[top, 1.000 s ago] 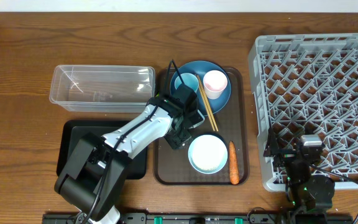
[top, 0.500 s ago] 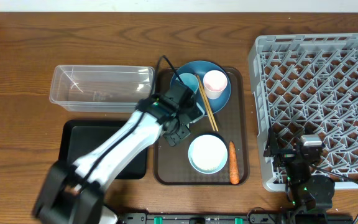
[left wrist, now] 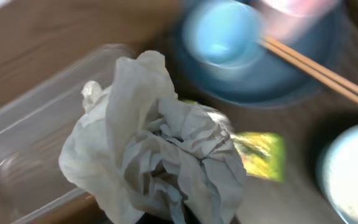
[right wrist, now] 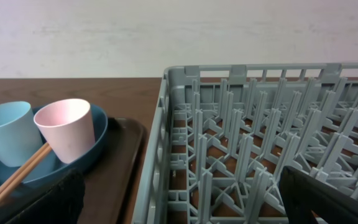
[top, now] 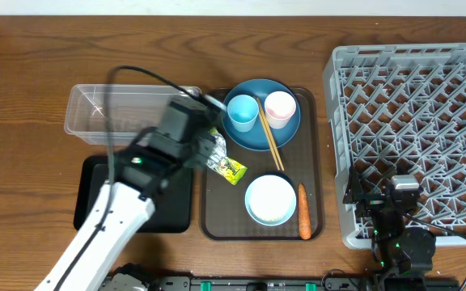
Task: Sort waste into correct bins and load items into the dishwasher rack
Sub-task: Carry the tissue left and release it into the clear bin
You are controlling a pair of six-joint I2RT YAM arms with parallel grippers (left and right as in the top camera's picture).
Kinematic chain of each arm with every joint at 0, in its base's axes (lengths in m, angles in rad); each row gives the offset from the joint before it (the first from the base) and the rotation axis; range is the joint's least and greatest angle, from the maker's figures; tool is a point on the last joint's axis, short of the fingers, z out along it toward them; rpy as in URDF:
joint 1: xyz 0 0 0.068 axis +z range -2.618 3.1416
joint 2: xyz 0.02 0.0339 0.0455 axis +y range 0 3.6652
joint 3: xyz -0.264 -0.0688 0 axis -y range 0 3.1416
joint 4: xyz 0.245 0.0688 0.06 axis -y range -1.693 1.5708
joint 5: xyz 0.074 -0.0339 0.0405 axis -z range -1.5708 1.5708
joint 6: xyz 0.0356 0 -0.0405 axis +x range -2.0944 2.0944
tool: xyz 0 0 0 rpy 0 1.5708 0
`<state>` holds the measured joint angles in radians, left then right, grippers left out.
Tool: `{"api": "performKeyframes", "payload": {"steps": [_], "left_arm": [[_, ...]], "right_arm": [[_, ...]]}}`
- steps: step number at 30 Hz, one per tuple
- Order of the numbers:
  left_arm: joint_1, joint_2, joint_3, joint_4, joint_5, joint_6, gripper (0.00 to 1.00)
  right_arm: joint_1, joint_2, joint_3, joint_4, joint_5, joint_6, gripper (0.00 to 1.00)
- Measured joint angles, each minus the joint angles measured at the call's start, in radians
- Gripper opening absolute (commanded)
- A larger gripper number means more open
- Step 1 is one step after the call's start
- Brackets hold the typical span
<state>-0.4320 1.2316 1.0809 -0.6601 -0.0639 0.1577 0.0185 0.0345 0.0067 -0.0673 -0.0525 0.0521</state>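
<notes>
One left gripper (top: 209, 150) is clamped on a crumpled white paper napkin (left wrist: 160, 155). At its 4 o'clock, on the dark brown serving tray (top: 213, 212), lies a crinkled silver foil wrapper (top: 231, 169), its yellow label unreadable. A clear rectangular plastic tub (top: 132, 109) sits at 10 o'clock. The right gripper (right wrist: 182, 180) gapes empty at the 6 o'clock edge of the large grey plastic dishwasher rack (top: 411, 105).

Left arm (top: 124, 212) overhangs black tray (top: 89, 194); clear tub (top: 87, 113) open-topped.

I see the large square grey plastic dishwasher rack (top: 411, 121) far right. Left of it lies the dark brown serving tray (top: 217, 210). At the tray's back sits the round dark-blue plate (top: 290, 129). On the plate stand the small light-blue cup (top: 243, 112) on the left and the small pink cup (top: 280, 107) on the right. The wooden chopsticks (top: 269, 139) lie across the plate. In front sits the light-blue bowl (top: 270, 200), with an orange carrot (top: 303, 212) to its right and the crinkled silver foil wrapper (top: 230, 168) to its left. Further left, the clear rectangular plastic tub (top: 95, 101) lies behind the shallow black tray (top: 91, 182). My left gripper (top: 205, 145) holds the crumpled white paper napkin (left wrist: 160, 162) up between tub and plate.
</notes>
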Motion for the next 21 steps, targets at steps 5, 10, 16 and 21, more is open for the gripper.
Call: {"api": "performKeyframes", "payload": {"steps": [5,10,16,21], "left_arm": [[0.148,0.024,0.000,0.063,-0.031,-0.079,0.06],[0.242,0.119,0.000,0.101,-0.041,-0.130,0.08],[0.289,0.288,0.000,0.128,-0.037,-0.162,0.09],[0.288,0.373,0.000,0.187,-0.011,-0.170,0.89]], "right_arm": [[0.000,0.000,0.000,0.000,0.000,0.000,0.99],[0.000,0.000,0.000,0.000,0.000,0.000,0.99],[0.000,0.000,0.000,0.000,0.000,0.000,0.99],[0.000,0.000,0.000,0.000,0.000,0.000,0.99]]}}
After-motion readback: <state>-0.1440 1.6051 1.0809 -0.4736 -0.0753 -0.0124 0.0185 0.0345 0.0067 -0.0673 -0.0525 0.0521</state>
